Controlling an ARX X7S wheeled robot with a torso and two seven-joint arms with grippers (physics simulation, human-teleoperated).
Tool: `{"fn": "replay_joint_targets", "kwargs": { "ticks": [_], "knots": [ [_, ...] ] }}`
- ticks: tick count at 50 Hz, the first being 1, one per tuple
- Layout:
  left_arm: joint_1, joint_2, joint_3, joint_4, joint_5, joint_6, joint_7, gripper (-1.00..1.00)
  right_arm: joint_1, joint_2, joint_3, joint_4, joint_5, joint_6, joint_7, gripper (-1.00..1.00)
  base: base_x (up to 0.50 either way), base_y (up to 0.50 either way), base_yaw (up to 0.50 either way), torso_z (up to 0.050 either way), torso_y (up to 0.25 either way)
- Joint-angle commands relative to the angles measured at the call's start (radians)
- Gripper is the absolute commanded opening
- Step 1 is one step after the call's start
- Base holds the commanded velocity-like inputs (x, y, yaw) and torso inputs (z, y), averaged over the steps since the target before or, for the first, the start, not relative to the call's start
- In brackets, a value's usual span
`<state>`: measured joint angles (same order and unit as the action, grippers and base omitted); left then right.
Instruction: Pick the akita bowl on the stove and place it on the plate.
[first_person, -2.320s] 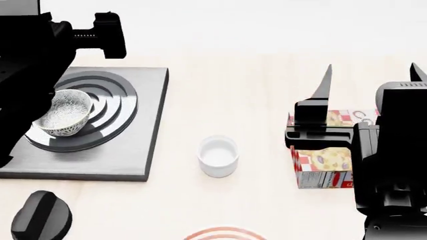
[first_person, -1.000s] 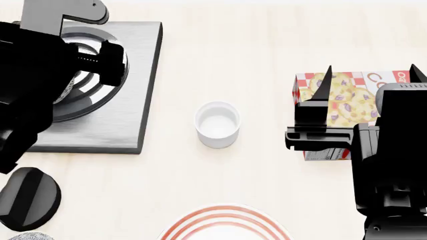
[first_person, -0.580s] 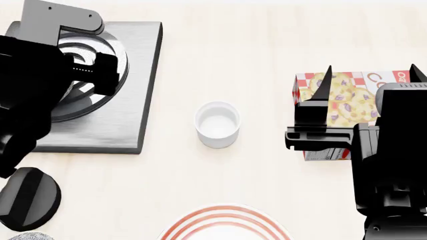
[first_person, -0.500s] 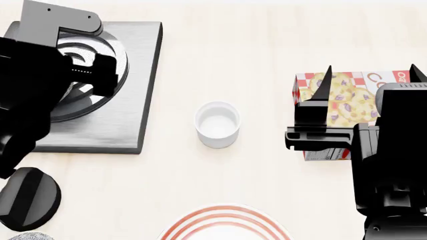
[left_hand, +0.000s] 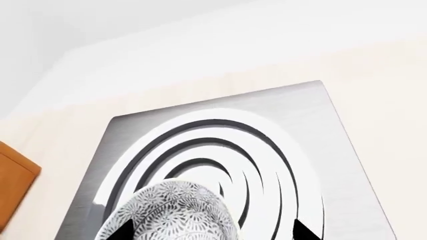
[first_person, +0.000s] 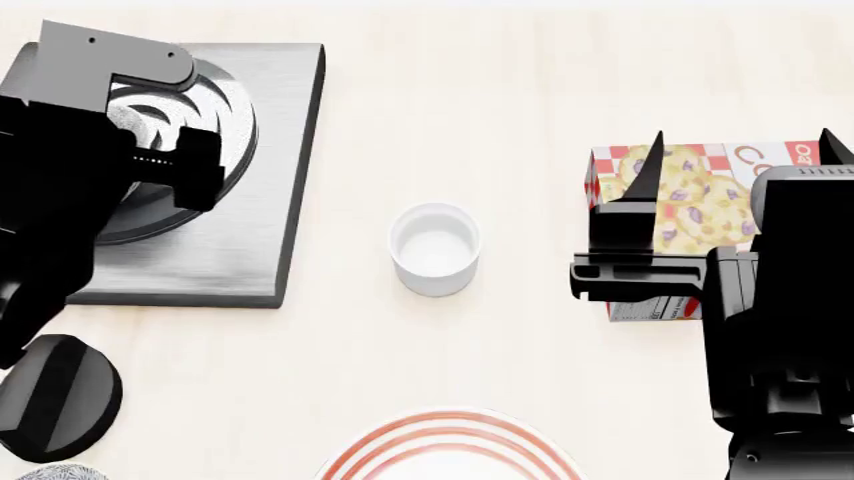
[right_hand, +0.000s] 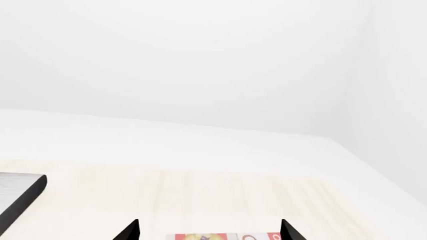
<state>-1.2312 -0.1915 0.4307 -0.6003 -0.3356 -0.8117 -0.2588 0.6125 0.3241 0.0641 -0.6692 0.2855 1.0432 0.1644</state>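
Note:
The akita bowl (left_hand: 170, 212), white with a grey crackle pattern, sits on the burner rings of the grey stove (left_hand: 313, 125). In the left wrist view my left gripper (left_hand: 212, 232) is open; the bowl lies between its two black fingertips (left_hand: 123, 231), close to one of them and apart from the other. In the head view my left arm covers the bowl over the stove (first_person: 274, 160). The red-ringed plate (first_person: 447, 450) shows at the near table edge. My right gripper (first_person: 741, 165) hangs open over the cookie box (first_person: 694, 200), holding nothing.
A small plain white cup (first_person: 434, 248) stands between the stove and the cookie box. The round black knob (first_person: 60, 395) lies near the stove's front corner. A sliver of another patterned bowl (first_person: 54, 472) shows at the near left. An orange-brown object (left_hand: 13, 185) stands beside the stove.
The head view tilted down, bringing the plate into view. My left arm came over the bowl and in the last second slid nearer and left. The right arm stayed still.

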Motion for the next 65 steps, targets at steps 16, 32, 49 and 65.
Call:
{"fn": "replay_joint_targets", "kwargs": {
  "ticks": [16,32,49,65],
  "knots": [
    [0.017,-0.010,0.010,-0.001,-0.003,-0.027,-0.016,1.00,0.000,0.005,-0.002,0.001,0.009,-0.003,0.007,1.00,0.00,0.00,0.00,0.000,0.000],
    [0.033,-0.019,0.020,0.009,-0.007,-0.039,-0.014,1.00,0.000,0.007,-0.003,0.002,0.014,-0.003,0.012,1.00,0.00,0.00,0.00,0.000,0.000],
    [0.045,-0.026,0.028,0.009,-0.009,-0.040,-0.014,1.00,-0.001,0.010,-0.004,0.002,0.020,-0.005,0.017,1.00,0.00,0.00,0.00,0.000,0.000],
    [0.051,-0.029,0.040,-0.001,-0.010,-0.036,-0.005,1.00,-0.001,0.013,-0.005,0.003,0.025,-0.006,0.021,1.00,0.00,0.00,0.00,0.000,0.000]
  ]
}}
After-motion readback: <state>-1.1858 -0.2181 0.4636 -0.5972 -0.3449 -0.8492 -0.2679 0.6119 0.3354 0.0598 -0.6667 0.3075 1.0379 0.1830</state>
